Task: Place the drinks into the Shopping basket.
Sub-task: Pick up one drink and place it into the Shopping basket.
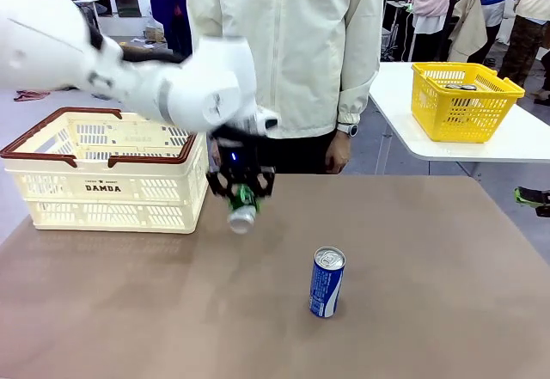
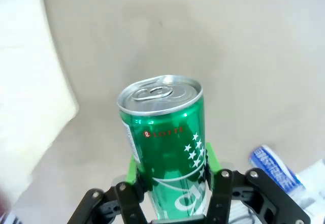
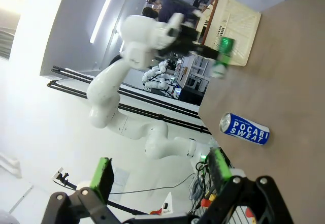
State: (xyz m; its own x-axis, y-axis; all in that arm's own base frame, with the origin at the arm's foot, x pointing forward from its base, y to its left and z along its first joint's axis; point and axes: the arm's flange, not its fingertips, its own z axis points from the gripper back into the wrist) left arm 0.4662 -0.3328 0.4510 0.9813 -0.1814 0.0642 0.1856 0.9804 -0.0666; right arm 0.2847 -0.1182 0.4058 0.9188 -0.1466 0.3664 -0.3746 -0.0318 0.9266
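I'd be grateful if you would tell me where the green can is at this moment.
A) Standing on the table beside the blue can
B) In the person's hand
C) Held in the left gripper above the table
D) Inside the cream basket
C: the left gripper is closed on the green can, which hangs tilted above the table, outside the Shopping basket.
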